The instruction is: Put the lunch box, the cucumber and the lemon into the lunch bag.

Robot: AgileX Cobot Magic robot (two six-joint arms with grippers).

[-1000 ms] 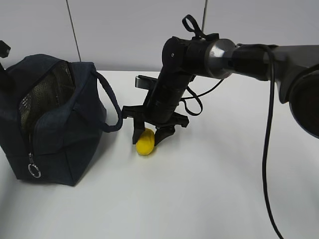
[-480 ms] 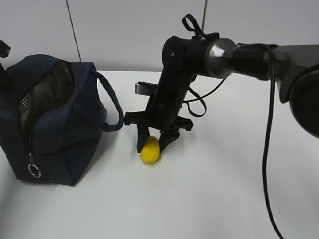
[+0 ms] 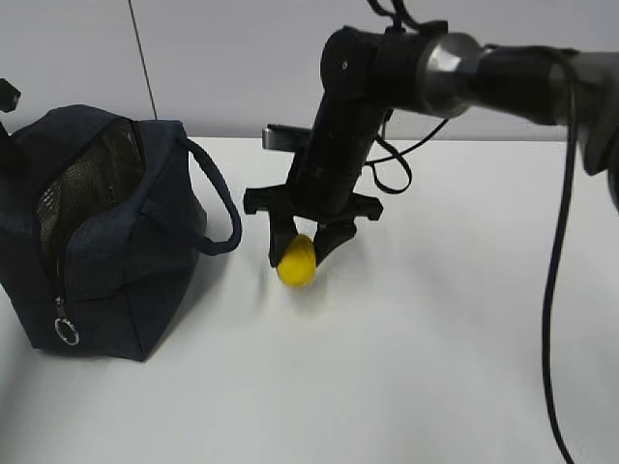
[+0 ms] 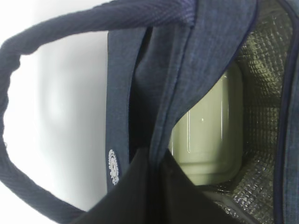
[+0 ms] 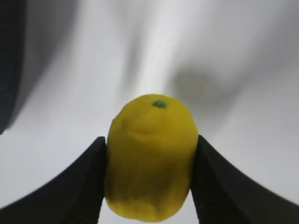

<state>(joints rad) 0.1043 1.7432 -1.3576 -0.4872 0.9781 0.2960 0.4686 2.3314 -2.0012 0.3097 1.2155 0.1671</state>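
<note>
Right wrist view: the lemon (image 5: 150,156) sits squarely between the two dark fingers (image 5: 79,186) of the right gripper (image 5: 149,179), each pad pressed flat against one flank, its green stem dot pointing away beyond the fingertips. The jaws are clamped on the fruit across its narrow width, which I judge the right place to hold it: the long axis runs out along the fingers, so the pads meet the broadest, least curved skin. It looks light and firm, with a waxy, lumpy rind; being rounded, it could roll or squirt forward out of the jaws if the squeeze loosens, though it should not bruise easily.

The exterior view adds what the wrist camera cannot: the lemon (image 3: 297,261) appears to hang just clear of the white table (image 3: 406,367) beneath the downward-pointing right gripper (image 3: 302,253), and the lunch bag (image 3: 102,232) stands well off to one side of the jaws, its top gaping and one loop handle (image 3: 218,208) drooping toward the fruit.

The left wrist view alone looks into the bag (image 4: 154,93): the lunch box (image 4: 208,130) already lies inside against the quilted silver lining (image 4: 266,93), sage lid showing. A dark shape fills the bottom of that view, possibly the left gripper, with bag fabric running into it; I cannot tell whether its jaws are closed on the cloth. The cucumber appears in no view.
</note>
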